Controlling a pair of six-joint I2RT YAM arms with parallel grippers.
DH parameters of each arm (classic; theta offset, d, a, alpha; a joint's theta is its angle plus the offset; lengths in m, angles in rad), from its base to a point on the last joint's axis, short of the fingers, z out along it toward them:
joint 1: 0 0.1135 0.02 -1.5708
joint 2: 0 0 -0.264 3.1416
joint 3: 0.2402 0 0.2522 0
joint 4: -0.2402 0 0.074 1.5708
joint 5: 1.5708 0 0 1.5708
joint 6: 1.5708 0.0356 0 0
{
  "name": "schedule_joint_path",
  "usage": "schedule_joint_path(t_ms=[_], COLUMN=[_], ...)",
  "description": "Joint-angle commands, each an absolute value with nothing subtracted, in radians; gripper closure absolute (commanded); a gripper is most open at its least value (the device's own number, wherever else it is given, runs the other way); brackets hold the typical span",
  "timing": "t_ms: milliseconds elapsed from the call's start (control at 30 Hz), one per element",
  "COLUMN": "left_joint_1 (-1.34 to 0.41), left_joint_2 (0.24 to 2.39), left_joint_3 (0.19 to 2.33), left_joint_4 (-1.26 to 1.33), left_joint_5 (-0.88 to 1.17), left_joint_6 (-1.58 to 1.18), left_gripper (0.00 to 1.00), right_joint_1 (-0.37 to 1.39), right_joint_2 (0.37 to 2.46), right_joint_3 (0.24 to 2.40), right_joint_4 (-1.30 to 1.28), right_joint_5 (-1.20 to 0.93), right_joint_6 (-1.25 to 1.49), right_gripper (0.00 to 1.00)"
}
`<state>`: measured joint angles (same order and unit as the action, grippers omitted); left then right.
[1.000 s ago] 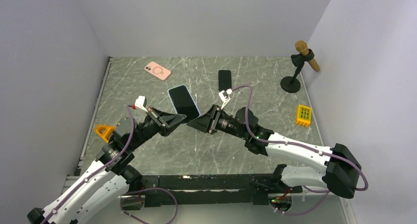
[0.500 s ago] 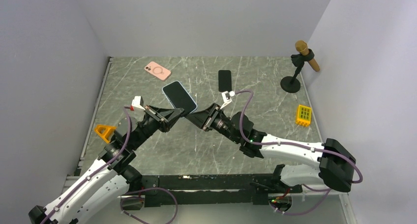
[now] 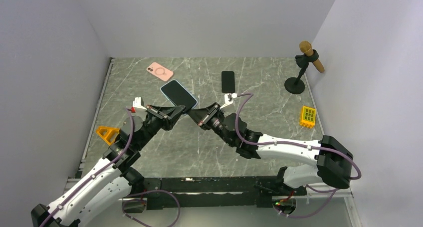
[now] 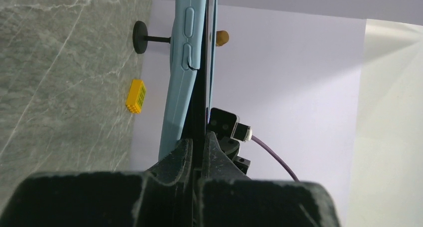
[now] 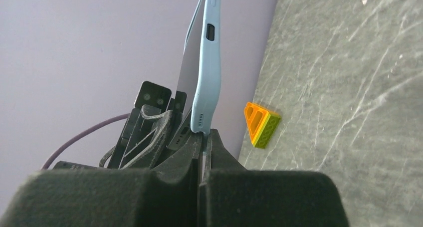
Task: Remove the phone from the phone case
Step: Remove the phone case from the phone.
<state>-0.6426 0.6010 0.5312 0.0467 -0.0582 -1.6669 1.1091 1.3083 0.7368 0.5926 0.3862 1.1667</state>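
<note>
A phone (image 3: pixel 178 93) with a dark screen in a light blue case is held in the air over the middle of the table, between both grippers. My left gripper (image 3: pixel 181 109) is shut on the phone's dark edge (image 4: pixel 210 47); the blue case (image 4: pixel 180 62) lies just outside its left finger. My right gripper (image 3: pixel 194 112) is shut on the thin lip of the blue case (image 5: pixel 208 62). In the right wrist view the phone's bottom end (image 5: pixel 184 133) is still covered by the case. The two grippers almost touch.
A pink phone case (image 3: pixel 159 71) and a black phone (image 3: pixel 228 81) lie at the back of the table. A microphone on a stand (image 3: pixel 301 67) and a yellow block (image 3: pixel 309 116) are at the right. An orange wedge block (image 3: pixel 105 133) is at the left edge.
Both grippers have moved away from the bases with the cased phone. The phone's far end has swung left. The right arm has stretched out further.
</note>
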Motion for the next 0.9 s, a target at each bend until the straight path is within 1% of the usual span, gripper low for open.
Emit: schedule_joint_path(t_ms=[0,100,233,433,600,767,867], left_joint_1=[-0.678,-0.678,-0.679,-0.679,-0.678,-0.679,-0.679], left_joint_2=[0.540,0.487,0.452,0.458,0.489,0.540,0.556], left_joint_3=[0.601,0.596,0.566,0.558,0.545,0.553,0.585], left_joint_4=[0.141,0.071,0.062,0.133,0.244,0.320,0.320], left_joint_5=[0.110,0.067,0.026,0.003,-0.060,-0.058,-0.050], left_joint_6=[-1.692,-1.684,-1.687,-1.687,-1.702,-1.708,-1.694], left_gripper=[1.00,1.00,1.00,1.00,1.00,1.00,1.00], right_joint_1=[1.048,1.022,1.017,1.038,1.071,1.106,1.109], right_joint_2=[1.291,1.255,1.231,1.224,1.273,1.293,1.291], right_joint_3=[0.707,0.662,0.643,0.631,0.613,0.588,0.571], right_joint_4=[0.384,0.311,0.277,0.184,0.193,0.214,0.204], right_joint_5=[0.604,0.609,0.627,0.668,0.653,0.666,0.672], right_joint_6=[1.242,1.294,1.300,1.340,1.366,1.349,1.317], right_gripper=[1.00,1.00,1.00,1.00,1.00,1.00,1.00])
